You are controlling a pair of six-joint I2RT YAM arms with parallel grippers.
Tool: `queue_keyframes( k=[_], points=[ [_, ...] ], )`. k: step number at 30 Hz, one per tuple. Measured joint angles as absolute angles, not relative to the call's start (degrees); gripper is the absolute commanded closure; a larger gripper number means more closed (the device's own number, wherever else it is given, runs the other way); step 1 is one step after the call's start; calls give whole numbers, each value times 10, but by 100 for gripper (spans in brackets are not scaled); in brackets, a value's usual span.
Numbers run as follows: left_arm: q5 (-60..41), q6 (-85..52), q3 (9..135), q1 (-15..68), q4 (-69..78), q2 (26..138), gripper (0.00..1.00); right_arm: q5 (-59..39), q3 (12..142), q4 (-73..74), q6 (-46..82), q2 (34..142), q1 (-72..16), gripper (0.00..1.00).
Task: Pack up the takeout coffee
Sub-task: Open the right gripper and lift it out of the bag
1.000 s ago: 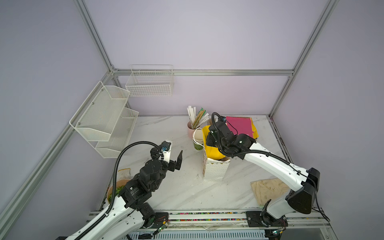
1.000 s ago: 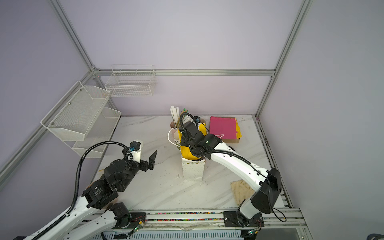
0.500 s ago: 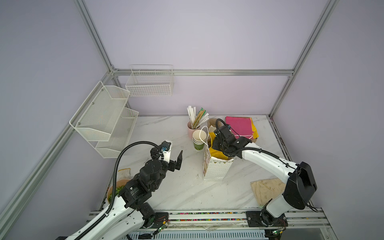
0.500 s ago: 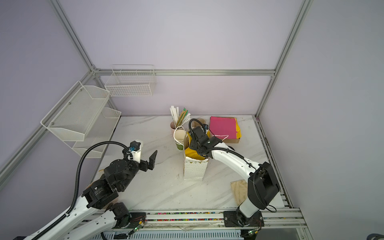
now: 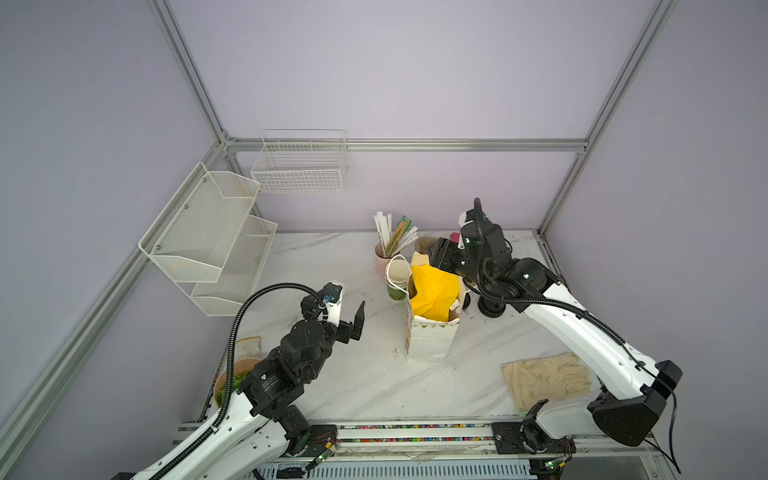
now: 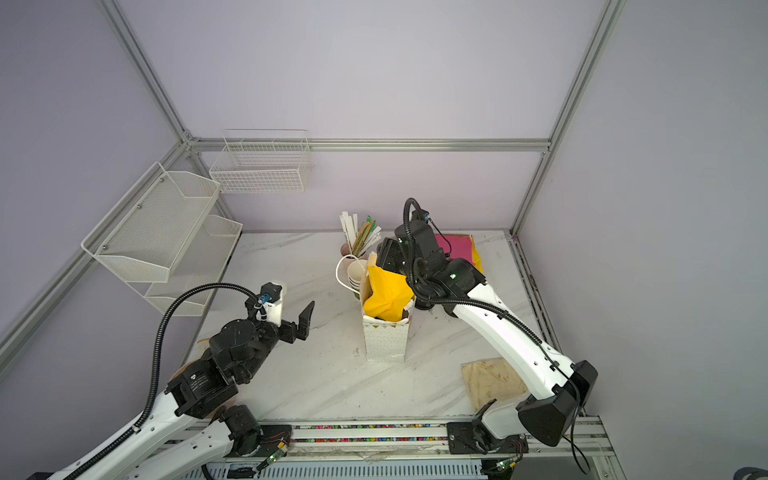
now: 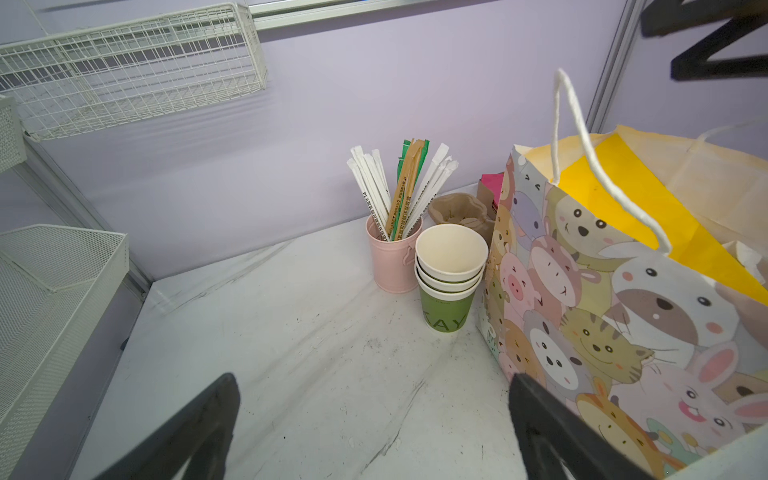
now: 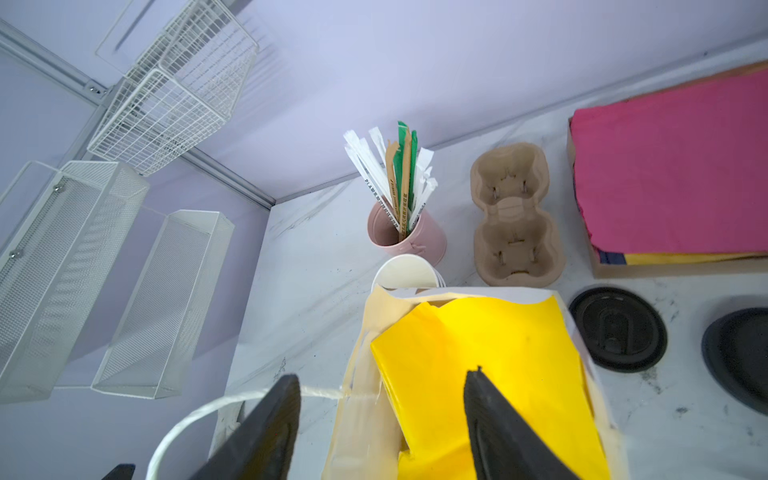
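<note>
The takeout coffee is hidden; no lidded green cup shows in any view. A white paper bag [image 5: 428, 340] [image 6: 384, 340] with cartoon animals [image 7: 582, 311] stands mid-table, filled to its mouth with crumpled yellow tissue [image 5: 434, 291] [image 8: 478, 353]. My right gripper [image 5: 436, 255] [image 6: 384, 257] [image 8: 382, 380] hovers open over the bag's far rim, holding nothing. One of its fingers is above the string handle [image 8: 232, 405] and one above the tissue. My left gripper [image 5: 347, 309] [image 6: 291, 316] [image 7: 374, 386] is wide open and empty, above bare table left of the bag.
A nested stack of green cups [image 5: 397, 282] [image 7: 449, 282] and a pink cup of straws [image 7: 392, 257] [image 8: 405, 232] stand behind the bag. Also here are a cardboard cup carrier [image 8: 515, 220], pink paper sheets [image 8: 673, 166], black lids [image 8: 618, 328], a glove [image 5: 544, 378] and wire shelves [image 5: 208, 237].
The right gripper pushed the yellow tissue down into the bag, then drew back toward the far rim and opened. The left arm stayed still.
</note>
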State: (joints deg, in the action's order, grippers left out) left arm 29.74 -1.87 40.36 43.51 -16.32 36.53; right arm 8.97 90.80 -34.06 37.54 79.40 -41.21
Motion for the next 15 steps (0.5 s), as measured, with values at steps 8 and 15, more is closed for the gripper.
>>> queue_keyframes(
  k=[8, 15],
  points=[
    [343, -25, 401, 435, -154, 386, 0, 151, 943, -358, 342, 750, -398, 3],
    [426, -49, 399, 427, -150, 419, 0, 234, 881, -325, 336, 689, -249, 3]
  ],
)
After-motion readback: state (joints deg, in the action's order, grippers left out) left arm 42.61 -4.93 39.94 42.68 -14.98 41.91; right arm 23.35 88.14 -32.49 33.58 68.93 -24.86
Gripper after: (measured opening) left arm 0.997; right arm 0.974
